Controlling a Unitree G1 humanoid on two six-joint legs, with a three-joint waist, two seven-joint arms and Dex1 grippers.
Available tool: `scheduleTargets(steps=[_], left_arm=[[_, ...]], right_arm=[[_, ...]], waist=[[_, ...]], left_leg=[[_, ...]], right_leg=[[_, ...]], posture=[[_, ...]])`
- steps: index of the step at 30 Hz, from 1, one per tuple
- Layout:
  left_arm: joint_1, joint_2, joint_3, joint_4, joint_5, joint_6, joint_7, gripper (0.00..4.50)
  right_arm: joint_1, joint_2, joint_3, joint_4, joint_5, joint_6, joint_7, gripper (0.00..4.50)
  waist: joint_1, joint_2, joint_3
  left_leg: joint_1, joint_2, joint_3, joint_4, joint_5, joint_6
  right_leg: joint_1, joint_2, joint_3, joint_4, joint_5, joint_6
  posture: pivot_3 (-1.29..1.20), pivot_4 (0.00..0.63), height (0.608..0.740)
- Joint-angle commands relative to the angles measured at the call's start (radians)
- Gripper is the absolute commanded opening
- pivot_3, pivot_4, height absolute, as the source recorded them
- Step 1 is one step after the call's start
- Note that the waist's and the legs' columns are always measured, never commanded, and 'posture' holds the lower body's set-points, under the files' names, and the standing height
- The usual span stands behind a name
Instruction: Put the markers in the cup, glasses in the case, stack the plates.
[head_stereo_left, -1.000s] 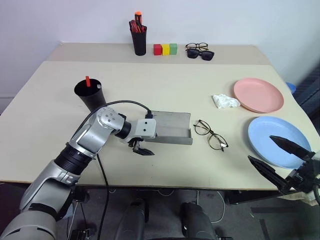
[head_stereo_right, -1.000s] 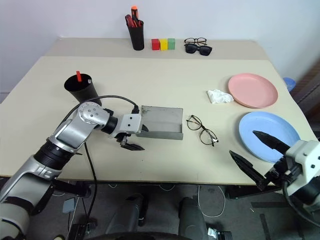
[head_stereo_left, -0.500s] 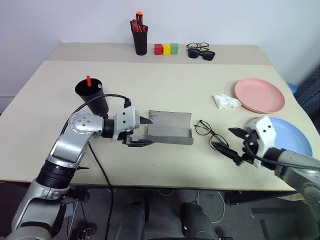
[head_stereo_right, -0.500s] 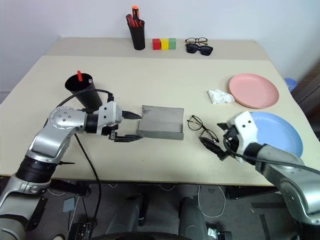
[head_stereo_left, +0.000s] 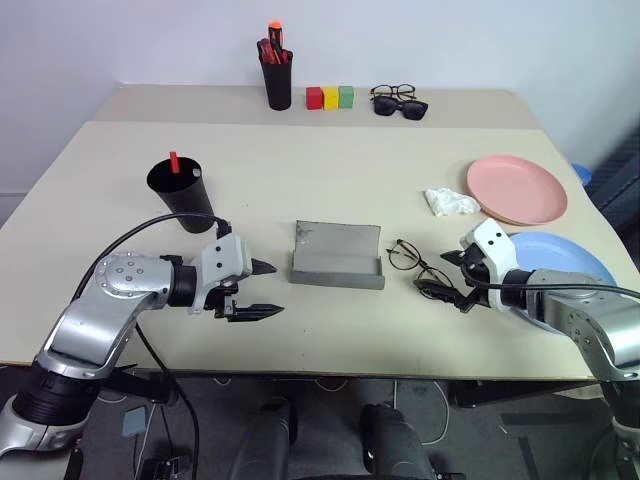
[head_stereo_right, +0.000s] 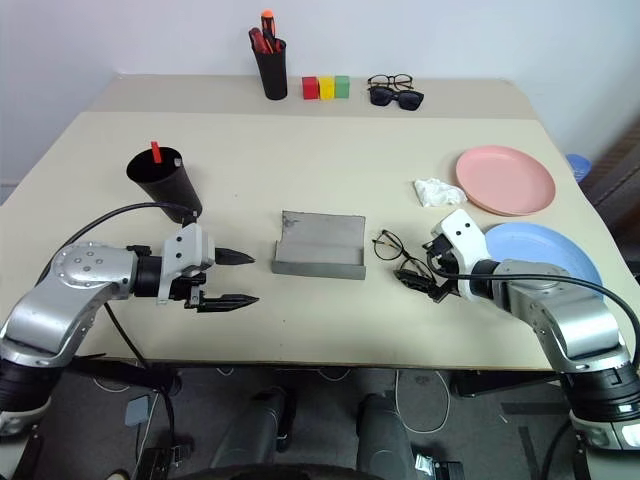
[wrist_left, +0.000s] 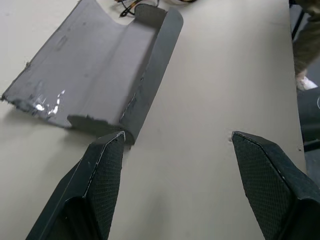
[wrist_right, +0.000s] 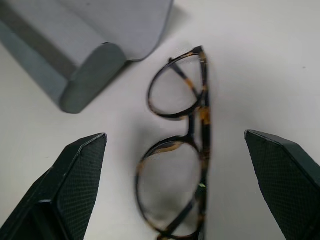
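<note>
Glasses (head_stereo_left: 421, 268) lie on the surface just right of the open case (head_stereo_left: 338, 255); my right tool (head_stereo_left: 447, 278) has swung in over them, spread wide and empty, while my left tool (head_stereo_left: 258, 290), also open, has backed off the case.

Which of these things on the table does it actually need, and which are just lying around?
Needed: cup with a marker, glasses, grey case, pink plate, blue plate.

Lying around: pen holder, colored blocks, sunglasses, crumpled tissue.

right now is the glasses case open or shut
Open. The grey case lies on the table with its flap folded back flat and its trough empty; the glasses lie beside it on the table.
</note>
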Motion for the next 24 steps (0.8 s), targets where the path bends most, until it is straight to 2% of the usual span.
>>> scheduleTargets(steps=[1, 2, 5, 13, 24], left_arm=[[0.018, 0.01, 0.025, -0.058, -0.023, 0.011, 0.028, 3.53], [0.025, 0.011, 0.024, -0.064, -0.024, 0.013, 0.033, 3.53], [0.037, 0.017, 0.023, -0.075, -0.028, 0.015, 0.045, 3.53], [0.066, 0.031, 0.025, -0.098, -0.036, 0.022, 0.068, 3.53], [0.104, 0.042, 0.032, -0.137, -0.06, 0.045, 0.105, 3.53]], right_arm=[[-0.061, 0.002, 0.015, 0.019, -0.027, 0.0, 0.021, 3.94], [-0.078, 0.007, 0.024, 0.03, -0.034, 0.005, 0.024, 3.71], [-0.126, 0.013, 0.051, 0.062, -0.053, 0.035, 0.03, 2.24], [-0.221, 0.0, 0.119, 0.133, -0.115, 0.113, 0.057, 2.24], [-0.236, -0.002, 0.136, 0.118, -0.142, 0.156, 0.105, 2.24]], waist=[[0.0, 0.0, 0.0], [0.0, 0.0, 0.0], [-0.001, 0.0, 0.0], [-0.002, 0.0, 0.0], [-0.004, 0.0, 0.0]], left_leg=[[0.0, 0.0, 0.0, 0.0, 0.0, 0.0], [0.0, 0.0, 0.0, 0.0, 0.0, 0.0], [0.0, 0.0, 0.0, 0.0, 0.0, 0.0], [0.0, 0.0, 0.0, 0.0, 0.0, 0.0], [0.0, 0.0, 0.0, -0.001, 0.0, 0.0]], right_leg=[[0.0, 0.0, 0.0, 0.0, 0.0, 0.0], [0.0, 0.0, 0.0, 0.0, 0.0, 0.0], [0.0, 0.0, 0.0, 0.0, 0.0, 0.0], [-0.001, 0.0, 0.0, 0.0, 0.0, 0.0], [-0.001, 0.0, 0.0, 0.0, 0.0, 0.0]], posture=[[0.0, 0.15, 0.74], [0.0, 0.15, 0.74], [0.0, 0.15, 0.74], [0.0, 0.15, 0.74], [0.0, 0.15, 0.74]])
